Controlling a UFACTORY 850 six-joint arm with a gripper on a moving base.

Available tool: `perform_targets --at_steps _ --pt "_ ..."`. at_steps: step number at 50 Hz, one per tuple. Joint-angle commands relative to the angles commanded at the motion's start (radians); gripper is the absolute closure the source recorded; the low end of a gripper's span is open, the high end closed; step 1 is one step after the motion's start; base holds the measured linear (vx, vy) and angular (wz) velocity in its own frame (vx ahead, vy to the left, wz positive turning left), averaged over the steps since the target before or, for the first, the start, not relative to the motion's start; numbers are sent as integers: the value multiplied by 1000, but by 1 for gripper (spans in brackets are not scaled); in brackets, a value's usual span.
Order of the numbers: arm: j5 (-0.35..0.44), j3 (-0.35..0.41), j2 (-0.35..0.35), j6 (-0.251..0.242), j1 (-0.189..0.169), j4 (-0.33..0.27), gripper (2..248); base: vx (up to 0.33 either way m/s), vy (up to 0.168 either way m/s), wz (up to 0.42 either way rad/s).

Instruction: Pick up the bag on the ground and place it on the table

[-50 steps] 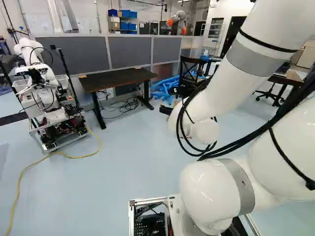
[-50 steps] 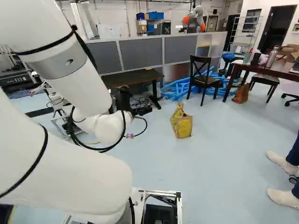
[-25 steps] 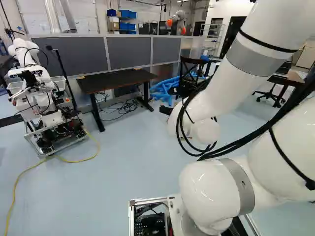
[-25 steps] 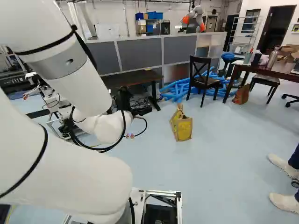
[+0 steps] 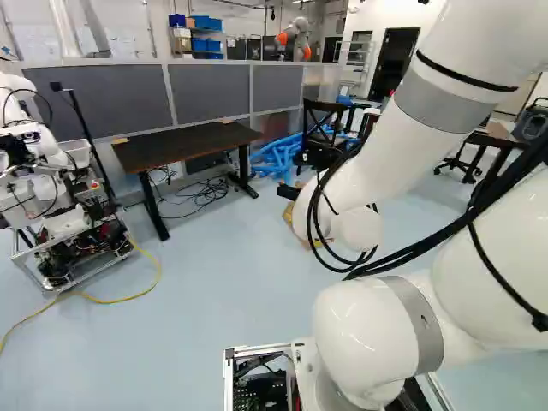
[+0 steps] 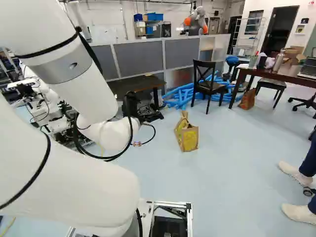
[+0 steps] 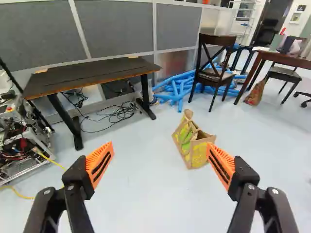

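1. Gripper [image 7: 159, 148]: open, empty.
2. Yellow-and-tan shopping bag [image 7: 198, 154]: upright on the floor [image 7: 146, 199], ahead of the gripper.
3. Step in hand: apparently the approach.
4. Next move: drive nearer, align the gripper with the bag, then lower to its rim.

I log colours: bag [image 7: 197, 158] tan, yellow patches | my finger pads [image 7: 108, 149] orange, black slots | left table [image 7: 87, 75] near-black, brown edge | far right table [image 7: 291, 60] reddish brown | far tubes [image 7: 177, 92] bright blue | far partition [image 7: 112, 29] grey panels, paler frames | floor [image 7: 146, 204] pale blue | left cord [image 5: 120, 300] yellow
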Motion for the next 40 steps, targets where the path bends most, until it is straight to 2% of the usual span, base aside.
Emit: perform_targets --at_steps 24,40 --pt "0 0 0 0 0 0 3 148 -68 -276" --pt "0 0 0 0 0 0 3 155 -36 -22"
